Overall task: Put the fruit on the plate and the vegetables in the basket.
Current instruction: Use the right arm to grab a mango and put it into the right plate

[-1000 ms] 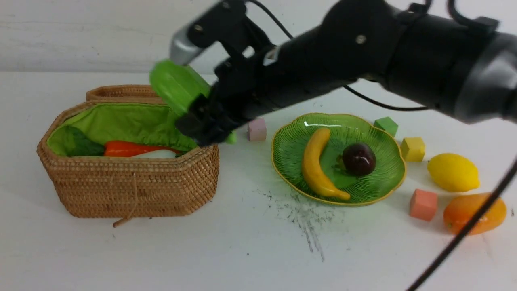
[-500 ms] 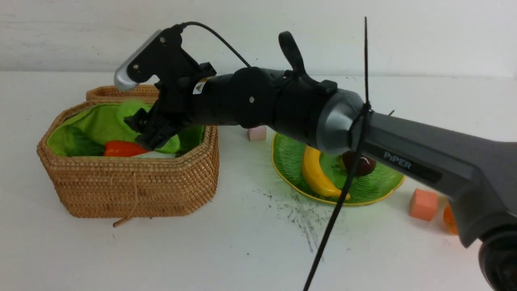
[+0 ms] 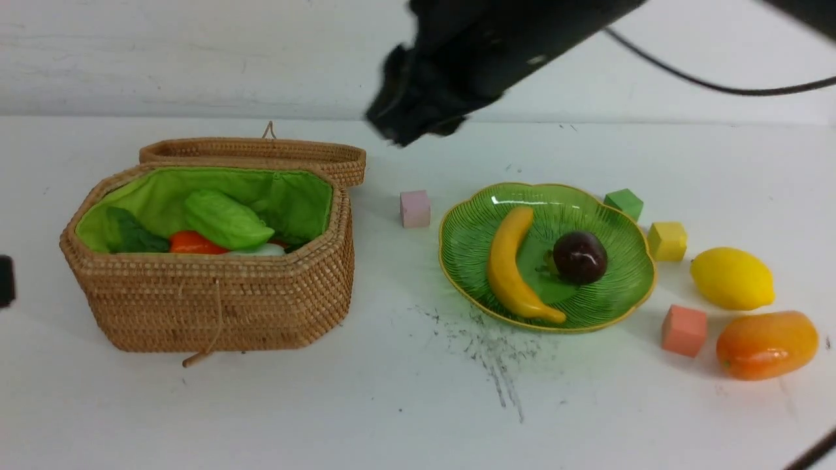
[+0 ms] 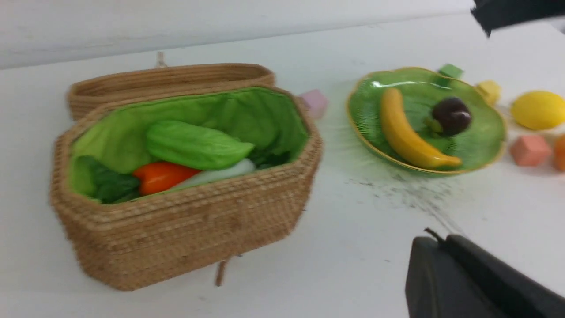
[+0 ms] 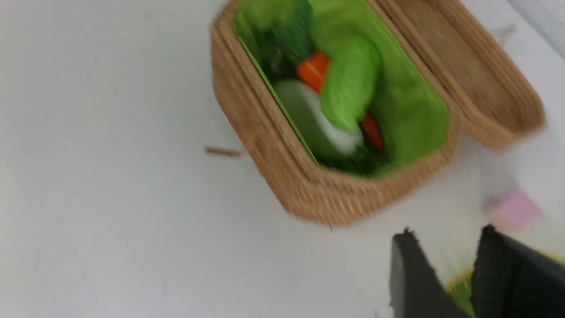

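Note:
The wicker basket point(image 3: 215, 307) stands open at the left with the light green gourd point(image 3: 225, 219), the orange carrot point(image 3: 189, 243) and the white radish point(image 3: 258, 250) inside. The green plate point(image 3: 614, 300) holds the banana point(image 3: 513, 264) and the maroon ball point(image 3: 580, 256). The lemon point(image 3: 733, 278) and the mango point(image 3: 765, 344) lie on the table right of the plate. My right gripper point(image 3: 408, 127) is high above the table between basket and plate, blurred; in the right wrist view it point(image 5: 446, 234) is open and empty. My left gripper point(image 4: 435, 240) is shut and empty, high at the left.
Pastel cubes lie around the plate: pink point(image 3: 415, 208), green point(image 3: 624, 202), yellow point(image 3: 667, 240) and salmon point(image 3: 684, 330). The basket's lid point(image 3: 261, 153) lies open behind it. Dark scuff marks point(image 3: 490, 346) cross the table in front of the plate.
My right gripper carried the green gourd over the basket, let it go inside, and has risen up and to the right, empty.

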{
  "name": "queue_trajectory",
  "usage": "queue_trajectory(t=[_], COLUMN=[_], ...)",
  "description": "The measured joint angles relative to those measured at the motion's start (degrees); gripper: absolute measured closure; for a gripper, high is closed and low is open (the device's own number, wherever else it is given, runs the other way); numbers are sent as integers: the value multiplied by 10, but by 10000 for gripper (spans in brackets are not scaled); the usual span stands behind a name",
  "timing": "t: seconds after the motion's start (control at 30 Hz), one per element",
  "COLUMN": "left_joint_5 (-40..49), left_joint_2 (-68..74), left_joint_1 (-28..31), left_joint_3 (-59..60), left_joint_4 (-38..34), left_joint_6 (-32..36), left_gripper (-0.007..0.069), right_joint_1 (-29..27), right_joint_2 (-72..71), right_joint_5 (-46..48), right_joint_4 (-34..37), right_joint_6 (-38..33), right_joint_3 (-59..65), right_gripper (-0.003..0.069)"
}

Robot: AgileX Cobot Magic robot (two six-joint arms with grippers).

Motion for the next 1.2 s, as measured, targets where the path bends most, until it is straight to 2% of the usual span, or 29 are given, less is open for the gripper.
queue_trajectory(t=[0.1,0.2,0.23,0.33,0.47,0.6,0.63,0.7,0.73,0.77,0.9,0.93,1.03,1.2], left_joint_5=[-6,-8,-9,-9,-2,6,10,13,15,15,19,19,19,20], left_joint_2=[0,0,0,0,0,0,0,0,0,0,0,0,0,0], left_joint_1=[0,0,0,0,0,0,0,0,0,0,0,0,0,0], left_joint_3=[0,0,0,0,0,0,0,0,0,0,0,0,0,0], left_joint_4=[-116,-180,-224,-288,-325,-333,-333,-334,-333,-333,-333,-333,-333,-333], left_joint_6=[100,165,209,276,324,334,336,336,336,336,336,336,336,336], left_gripper=[610,610,610,610,608,607,607,607,607,607,607,607,606,606], right_joint_1=[-44,-74,-93,-142,-217,-288,-317,-344,-363,-372,-421,-428,-440,-449], right_joint_2=[-18,-28,-36,-68,-102,-105,-99,-91,-83,-79,-38,-24,6,53], right_joint_5=[79,85,85,85,85,52,18,-13,-33,-41,-89,-96,-113,-150], right_joint_4=[-46,-71,-86,-118,-136,-135,-126,-114,-104,-100,-70,-60,-43,-32], right_joint_6=[62,109,135,192,295,377,408,436,455,459,475,476,477,477], right_joint_3=[2,23,45,120,239,340,372,393,400,402,405,405,405,405], right_gripper=[663,674,673,664,635,553,484,396,321,283,47,15,-17,7])
